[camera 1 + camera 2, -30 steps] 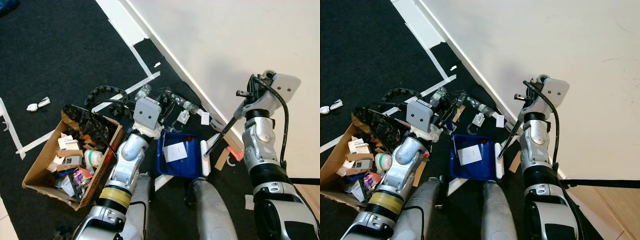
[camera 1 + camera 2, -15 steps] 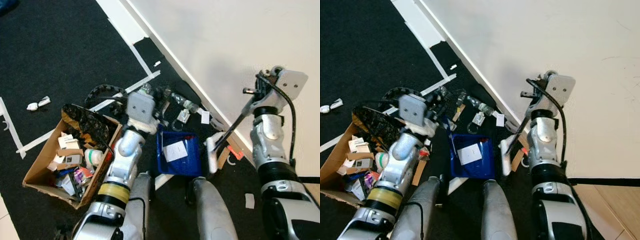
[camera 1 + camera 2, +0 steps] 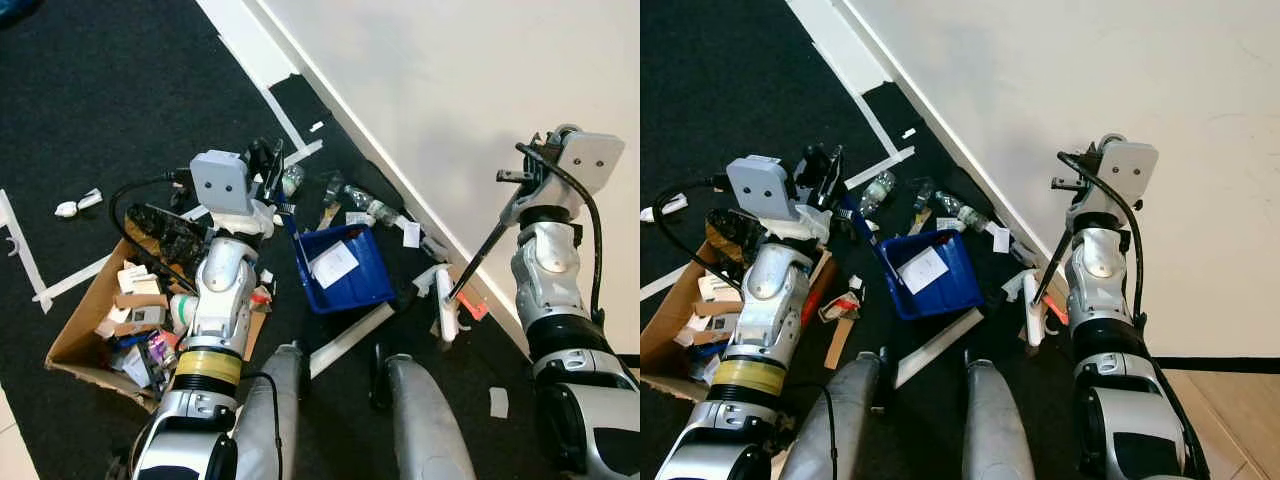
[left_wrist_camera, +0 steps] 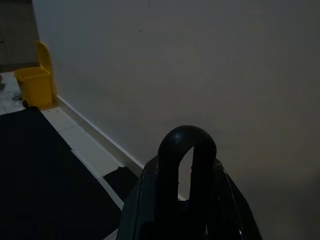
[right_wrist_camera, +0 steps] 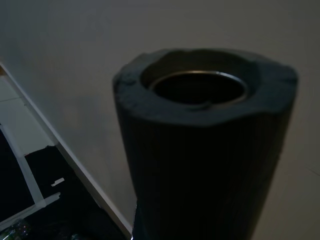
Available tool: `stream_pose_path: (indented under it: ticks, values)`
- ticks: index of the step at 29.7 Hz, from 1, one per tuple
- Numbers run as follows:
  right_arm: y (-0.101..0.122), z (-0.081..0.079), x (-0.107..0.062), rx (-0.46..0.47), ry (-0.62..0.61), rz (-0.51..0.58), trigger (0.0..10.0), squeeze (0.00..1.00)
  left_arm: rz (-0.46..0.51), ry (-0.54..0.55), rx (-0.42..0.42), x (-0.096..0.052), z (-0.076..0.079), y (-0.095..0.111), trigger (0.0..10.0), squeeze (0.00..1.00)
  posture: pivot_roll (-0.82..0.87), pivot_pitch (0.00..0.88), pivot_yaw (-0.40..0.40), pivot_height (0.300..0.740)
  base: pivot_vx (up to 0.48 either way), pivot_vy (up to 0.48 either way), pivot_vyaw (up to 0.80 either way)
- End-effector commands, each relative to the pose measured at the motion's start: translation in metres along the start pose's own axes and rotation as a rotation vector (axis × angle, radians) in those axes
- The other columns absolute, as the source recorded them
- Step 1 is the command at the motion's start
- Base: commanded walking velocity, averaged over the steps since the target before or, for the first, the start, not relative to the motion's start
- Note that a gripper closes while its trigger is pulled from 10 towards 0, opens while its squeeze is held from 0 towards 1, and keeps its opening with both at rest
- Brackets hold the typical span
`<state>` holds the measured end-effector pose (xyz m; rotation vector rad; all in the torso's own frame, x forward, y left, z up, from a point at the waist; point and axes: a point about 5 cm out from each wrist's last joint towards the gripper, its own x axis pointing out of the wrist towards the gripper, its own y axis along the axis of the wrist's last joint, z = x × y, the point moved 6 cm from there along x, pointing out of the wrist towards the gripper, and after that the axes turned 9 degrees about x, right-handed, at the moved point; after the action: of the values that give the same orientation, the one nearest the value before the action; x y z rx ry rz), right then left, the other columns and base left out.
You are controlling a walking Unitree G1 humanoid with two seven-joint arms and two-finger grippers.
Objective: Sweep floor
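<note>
Left gripper (image 3: 268, 160) clamps the blue dustpan (image 3: 340, 268) handle; right gripper (image 3: 522, 178) grips the broom (image 3: 470, 277) – keep the pan's lip flat on the floor, sweep short strokes.

The right claw's (image 3: 528, 176) fingers are visible beside its wrist housing. The cardboard box (image 3: 78, 340) is partly covered by the left arm. The litter along the wall (image 3: 360, 208) includes clear plastic bottles and paper scraps.
</note>
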<state>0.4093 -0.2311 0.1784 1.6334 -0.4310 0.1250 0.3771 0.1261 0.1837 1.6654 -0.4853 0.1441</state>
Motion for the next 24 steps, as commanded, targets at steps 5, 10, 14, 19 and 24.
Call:
stream_pose_path:
  ticks: [5,10,14,19,24]
  values:
    - [-0.006,-0.003,-0.004,-0.069,0.026,-0.001,10.0,0.0,0.003,-0.048,0.016,-0.003,0.008,0.001,10.0,0.0,0.13,0.24,-0.073,0.74,0.0,0.0,0.0]
    - [0.007,-0.02,0.0,0.022,0.101,0.062,10.0,0.0,-0.022,-0.051,0.025,-0.006,0.008,-0.006,10.0,0.0,0.13,0.232,-0.077,0.74,0.0,0.0,0.0]
    - [0.018,-0.035,0.004,0.077,0.166,0.096,10.0,0.0,-0.043,-0.034,0.03,-0.01,0.006,-0.012,10.0,0.0,0.13,0.223,-0.081,0.74,0.0,0.0,0.0]
    - [-0.002,-0.05,0.006,0.167,0.21,-0.024,10.0,0.0,-0.104,-0.008,0.025,-0.016,0.007,-0.03,10.0,0.0,0.14,0.179,-0.09,0.74,0.0,0.0,0.0]
    - [-0.02,-0.049,0.0,0.227,0.195,-0.101,10.0,0.0,-0.138,-0.011,0.018,-0.018,0.009,-0.04,10.0,0.0,0.14,0.16,-0.088,0.74,0.0,0.0,0.0]
